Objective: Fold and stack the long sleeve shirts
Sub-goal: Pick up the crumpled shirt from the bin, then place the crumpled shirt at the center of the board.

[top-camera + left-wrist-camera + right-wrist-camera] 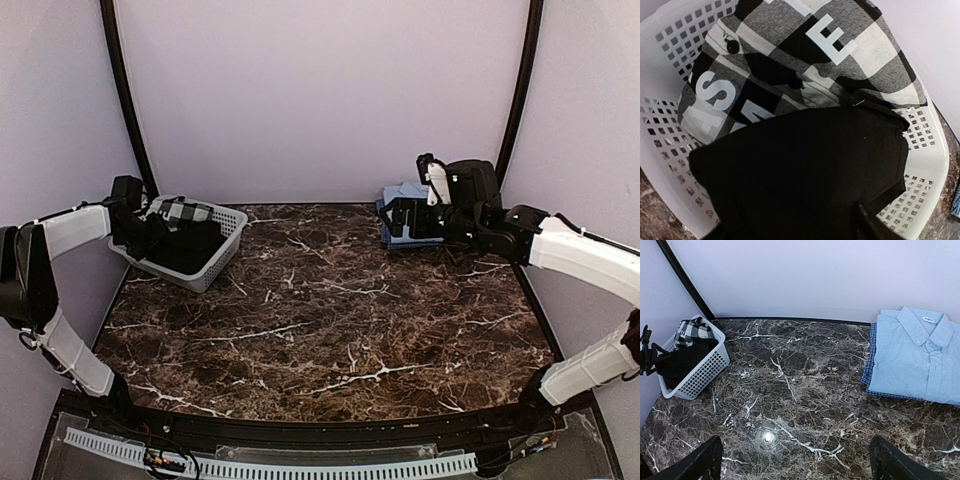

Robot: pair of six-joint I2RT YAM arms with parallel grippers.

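R hand (pixel 796 441) wide apart, empty, over surface (pixel 790 390) nr folded lt-blue shirt (pixel 912 352). L hand (pixel 130 215) at basket (pixel 660 150) w/ black shirt (pixel 800 170) inside; grip can't tell. Plaid top (pixel 790 45) lies alongside.

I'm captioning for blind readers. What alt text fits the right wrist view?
A folded light blue shirt lies atop a blue checked garment at the right of a marble table; a white basket of clothes sits far left, and fingertips of the open right tool frame the bottom corners.
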